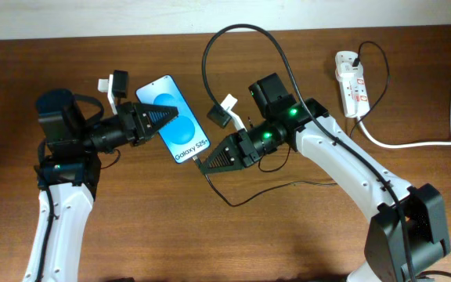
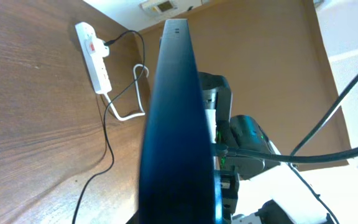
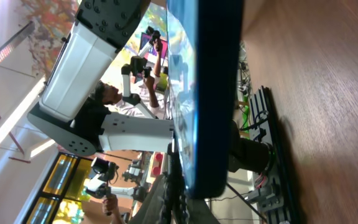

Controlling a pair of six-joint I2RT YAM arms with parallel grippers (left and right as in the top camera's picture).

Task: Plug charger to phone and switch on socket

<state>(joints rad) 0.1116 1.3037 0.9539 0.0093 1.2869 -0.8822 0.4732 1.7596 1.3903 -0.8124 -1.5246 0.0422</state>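
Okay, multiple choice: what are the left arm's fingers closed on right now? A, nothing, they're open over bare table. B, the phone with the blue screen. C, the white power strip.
B: in the overhead view the left fingers are clamped on the left long side of the phone, whose edge fills the left wrist view, while the power strip lies apart at the table's far right.

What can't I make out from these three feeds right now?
Connector seating: overhead, the spot where the charger meets the phone is too small to judge. Both wrist views show the phone edge-on, port unseen.
Socket switch position: too small overhead and in the left wrist view.
Left end effector grip: overhead, the phone hides whatever is beneath it.
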